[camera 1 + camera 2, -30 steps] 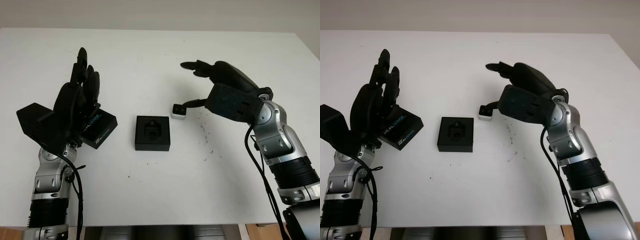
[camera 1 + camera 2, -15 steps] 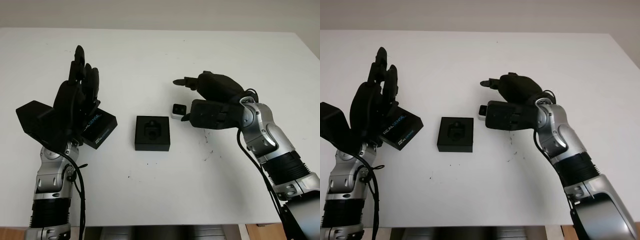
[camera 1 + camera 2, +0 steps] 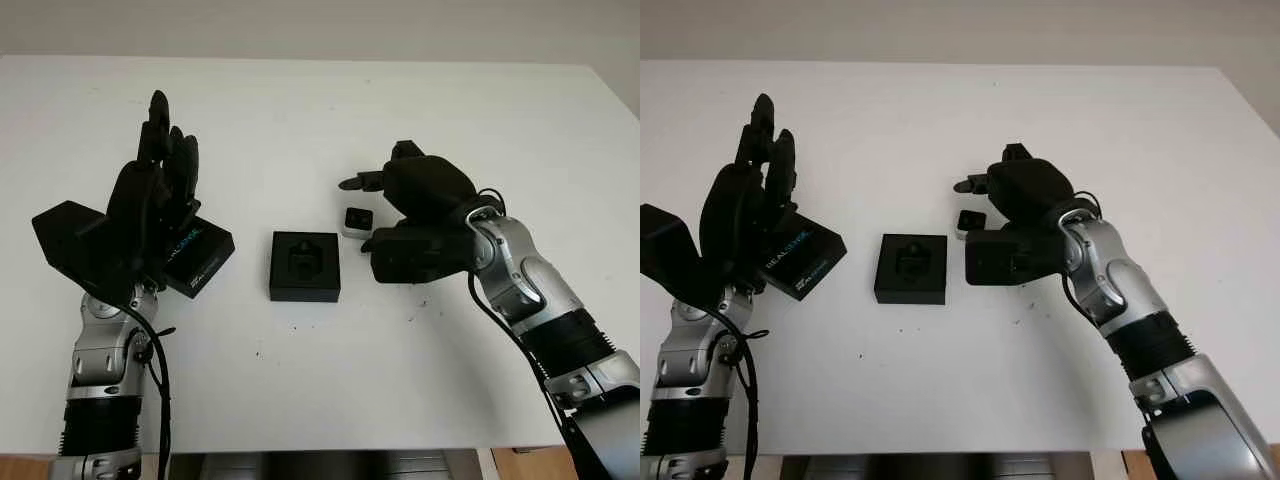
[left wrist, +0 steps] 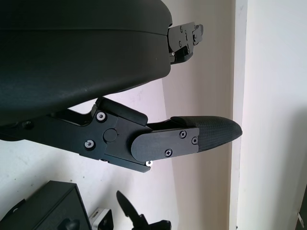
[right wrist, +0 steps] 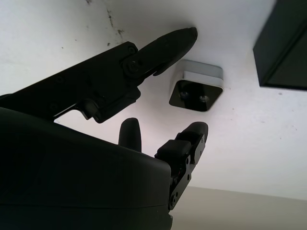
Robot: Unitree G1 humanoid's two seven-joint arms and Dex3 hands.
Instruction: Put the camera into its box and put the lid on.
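The small white camera (image 3: 357,221) with a dark lens face sits on the table just right of the open black box (image 3: 305,266), whose foam insert has nothing in it. My right hand (image 3: 364,206) is lowered over the camera and open. In the right wrist view its thumb (image 5: 165,45) and one finger (image 5: 192,136) stand on either side of the camera (image 5: 195,90), apart from it. The black lid (image 3: 200,257) with printed lettering lies left of the box. My left hand (image 3: 172,140) is raised above the lid, open and holding nothing.
The white table (image 3: 300,380) reaches from the near edge at the bottom to a far edge near the wall. A few dark specks (image 3: 410,285) mark the surface right of the box.
My right hand has come down and leftward from a raised pose beyond the camera, so its fingers now bracket it. The left hand, lid and box have not moved.
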